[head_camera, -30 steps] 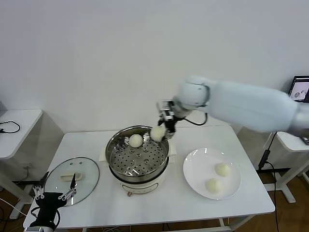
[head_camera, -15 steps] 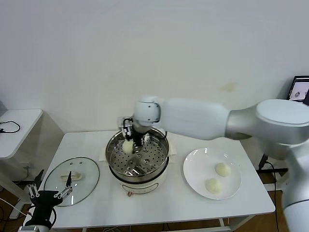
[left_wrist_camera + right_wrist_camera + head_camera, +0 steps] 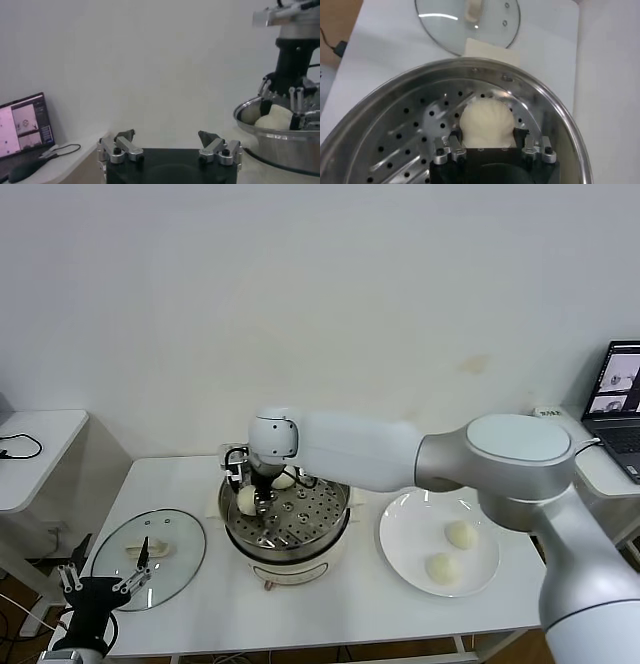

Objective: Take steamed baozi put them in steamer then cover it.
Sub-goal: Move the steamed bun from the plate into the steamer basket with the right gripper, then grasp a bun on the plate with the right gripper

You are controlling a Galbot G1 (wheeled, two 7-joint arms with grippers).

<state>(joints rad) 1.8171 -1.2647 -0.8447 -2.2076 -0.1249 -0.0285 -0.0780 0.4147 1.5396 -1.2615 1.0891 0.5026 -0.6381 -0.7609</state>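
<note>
The steamer (image 3: 292,546) stands mid-table on its white base. My right gripper (image 3: 250,502) reaches down inside it at the left of the basket, shut on a cream-white baozi (image 3: 245,500). In the right wrist view that baozi (image 3: 486,121) sits between the fingers (image 3: 455,141), just above the perforated floor inside the steel rim (image 3: 530,90). A second baozi (image 3: 285,479) lies at the back of the basket, partly behind the arm. Two more baozi (image 3: 461,534) (image 3: 441,567) rest on the white plate (image 3: 410,529). My left gripper (image 3: 100,589) (image 3: 166,139) waits open and empty at the front left.
The glass lid (image 3: 150,549) (image 3: 470,20) lies flat on the table (image 3: 350,609) left of the steamer, close to my left gripper. A laptop (image 3: 624,379) stands on a side desk at the right. Another side table (image 3: 30,439) stands at the left.
My right arm has carried the baozi from above the steamer's far right rim across to the left side and down into the basket. The left gripper has stayed near the lid.
</note>
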